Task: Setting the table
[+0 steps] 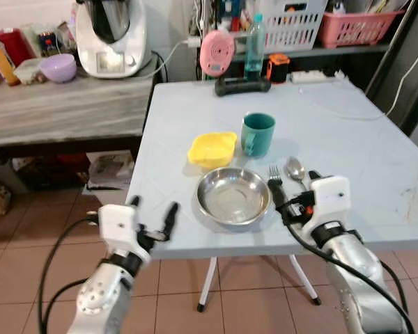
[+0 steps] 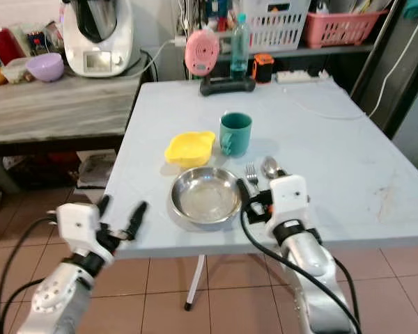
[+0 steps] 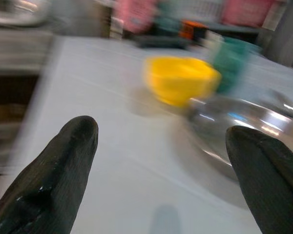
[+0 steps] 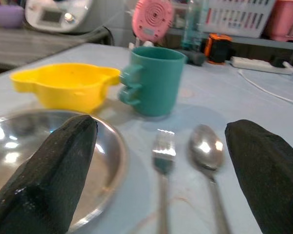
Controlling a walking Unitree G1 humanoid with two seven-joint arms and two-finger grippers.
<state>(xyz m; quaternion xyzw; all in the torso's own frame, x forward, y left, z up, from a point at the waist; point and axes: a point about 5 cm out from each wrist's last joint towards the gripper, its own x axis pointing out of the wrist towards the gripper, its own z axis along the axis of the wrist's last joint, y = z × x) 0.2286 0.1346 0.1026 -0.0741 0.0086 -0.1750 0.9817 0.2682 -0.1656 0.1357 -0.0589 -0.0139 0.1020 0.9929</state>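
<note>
Right wrist view, right claw (image 4: pixel 158 165) spread wide over slim metal fork (image 4: pixel 162 161) and spoon (image 4: pixel 206 148), round shiny steel plate (image 4: pixel 107 156), glossy yellow bowl (image 4: pixel 63 87), teal mug (image 4: pixel 154 80), smooth pale worktop (image 1: pixel 334 132).

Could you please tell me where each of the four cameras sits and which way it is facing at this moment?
Left eye view: on the head, looking down at the table; both arms show.
Right eye view: same scene, slightly shifted.
Left wrist view: between the left end effector fingers, towards the yellow bowl.
Right wrist view: between the right end effector fingers, at fork and spoon.
All share the steel plate.
</note>
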